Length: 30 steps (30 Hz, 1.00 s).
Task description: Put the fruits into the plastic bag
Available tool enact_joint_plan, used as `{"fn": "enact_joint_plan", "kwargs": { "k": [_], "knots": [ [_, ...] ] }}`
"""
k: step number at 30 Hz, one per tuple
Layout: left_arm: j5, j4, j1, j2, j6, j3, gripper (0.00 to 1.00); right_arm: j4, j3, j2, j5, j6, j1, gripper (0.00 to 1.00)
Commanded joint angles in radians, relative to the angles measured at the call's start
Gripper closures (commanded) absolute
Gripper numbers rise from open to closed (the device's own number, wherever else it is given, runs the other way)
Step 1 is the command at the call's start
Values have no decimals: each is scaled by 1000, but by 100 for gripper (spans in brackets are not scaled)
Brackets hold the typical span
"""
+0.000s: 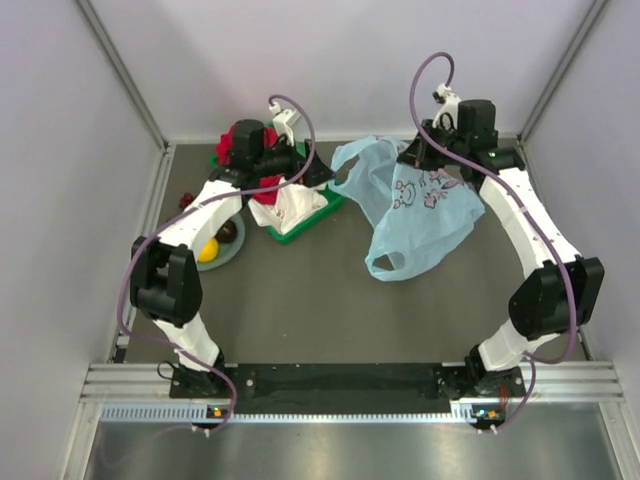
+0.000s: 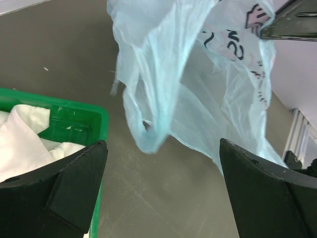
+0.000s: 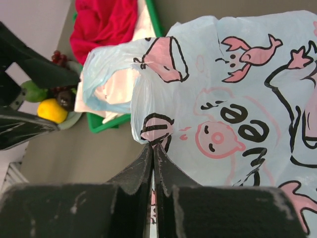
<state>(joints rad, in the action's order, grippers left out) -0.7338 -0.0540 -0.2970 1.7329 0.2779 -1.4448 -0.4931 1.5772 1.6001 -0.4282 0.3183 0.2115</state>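
Dark grey table (image 1: 320, 300) between pale walls (image 1: 60, 150). Top view: thin translucent light-blue plastic bag (image 1: 425, 215) upper right, round orange-yellow citrus (image 1: 208, 250) at left. Left wrist: left gripper (image 2: 161, 146) spread wide, empty. Right wrist: right gripper (image 3: 153, 148) clamped on bag's edge.

From above, the left arm (image 1: 215, 200) covers most of the round grey-green plate (image 1: 233, 251), and the round yellow citrus (image 1: 208, 250) and a dark round fruit peek out. Right wrist view: thin light-blue plastic bag (image 3: 257, 74) runs off the right edge, dark purple grapes (image 3: 58, 57) half behind that arm. Left wrist: green plastic tray (image 2: 79, 116) cut at the left edge.
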Motion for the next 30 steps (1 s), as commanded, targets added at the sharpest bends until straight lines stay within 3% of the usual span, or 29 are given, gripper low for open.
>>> {"fn": "enact_joint_plan", "kwargs": {
  "k": [1,5,13,17,18,20,21,22,24,28,30],
  "knots": [
    [76,-12,-25,10,-52,-48,1,57,0,-65,-79,25,14,100],
    [145,-4,-47,10,-77,-48,1,56,-2,-63,-99,38,14,100],
    [131,29,-73,48,-37,-54,3,47,18,-40,-113,39,14,100],
    [139,-1,-79,62,-26,-69,22,30,39,-13,-113,24,16,100],
    [136,-15,-80,71,-28,-84,36,24,46,-5,-113,21,16,100],
    [129,-41,-80,82,-29,-103,54,4,70,17,-113,7,14,100],
    [126,-64,-79,89,-29,-120,73,-2,79,23,-109,-1,15,100],
    [128,-73,-79,93,-29,-126,85,-10,95,27,-94,-5,16,100],
    [134,-92,-80,93,-23,-138,100,-36,106,35,-57,-19,14,99],
    [154,-93,-80,76,-17,-138,100,-68,116,26,58,-39,16,86],
    [159,-99,-80,73,-13,-141,100,-76,113,11,92,-54,16,68]
  ]
}}
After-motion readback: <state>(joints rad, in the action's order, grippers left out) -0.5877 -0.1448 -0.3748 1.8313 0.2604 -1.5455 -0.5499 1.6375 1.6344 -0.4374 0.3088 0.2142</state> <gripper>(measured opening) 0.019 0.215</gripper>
